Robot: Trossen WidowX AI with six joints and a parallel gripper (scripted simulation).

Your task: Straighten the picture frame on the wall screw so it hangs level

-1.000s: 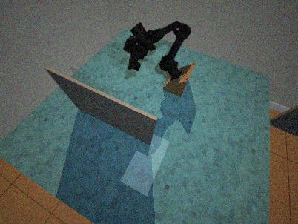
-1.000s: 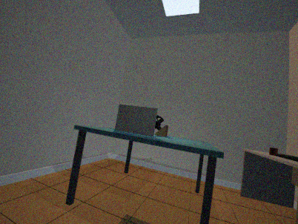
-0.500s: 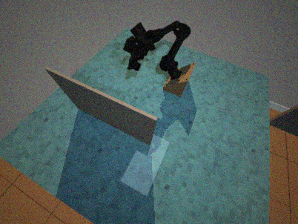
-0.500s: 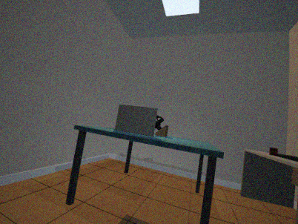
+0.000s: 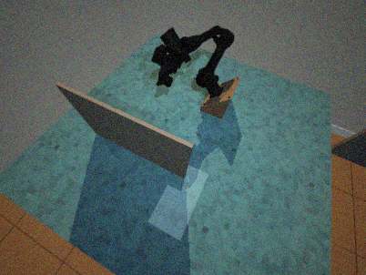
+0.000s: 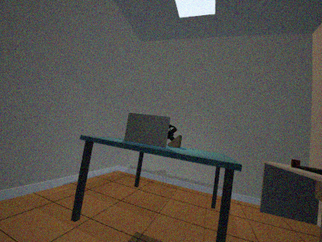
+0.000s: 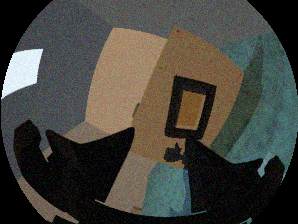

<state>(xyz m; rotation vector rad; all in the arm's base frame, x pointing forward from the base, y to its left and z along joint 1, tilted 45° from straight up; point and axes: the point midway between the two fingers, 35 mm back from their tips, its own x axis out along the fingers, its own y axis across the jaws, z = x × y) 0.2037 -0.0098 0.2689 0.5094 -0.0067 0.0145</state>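
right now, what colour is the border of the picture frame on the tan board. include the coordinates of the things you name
The rectangular picture frame point(image 7: 171, 107) has a black border; the wrist view shows it best.
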